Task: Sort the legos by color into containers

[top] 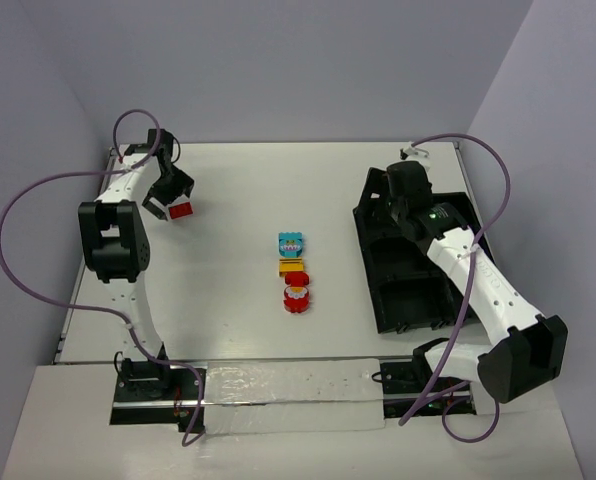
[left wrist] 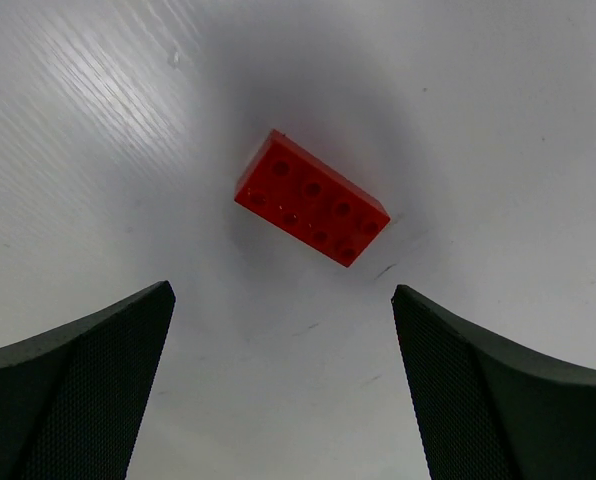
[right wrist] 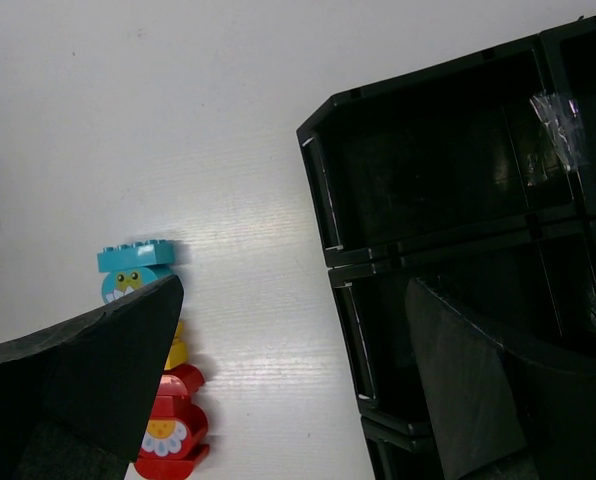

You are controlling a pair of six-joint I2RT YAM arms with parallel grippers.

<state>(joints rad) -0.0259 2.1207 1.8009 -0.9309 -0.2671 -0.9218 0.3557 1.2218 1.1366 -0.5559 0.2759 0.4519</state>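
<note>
A red brick (top: 182, 209) lies on the table at the far left; in the left wrist view it (left wrist: 311, 198) sits just ahead of my open, empty left gripper (left wrist: 283, 330), which hovers over it (top: 160, 203). A cyan-blue brick (top: 292, 243), a yellow-orange brick (top: 291, 266) and red bricks with white marks (top: 296, 295) lie in a row at the table's middle; they also show in the right wrist view (right wrist: 133, 268). My right gripper (right wrist: 293, 375) is open and empty above the left edge of the black tray of bins (top: 378, 300).
The tray's bins (right wrist: 428, 180) look dark and I see no bricks in them. A strip of clear tape (right wrist: 560, 125) sticks on one bin wall. The white table (top: 238, 320) ends at walls on the left and far side.
</note>
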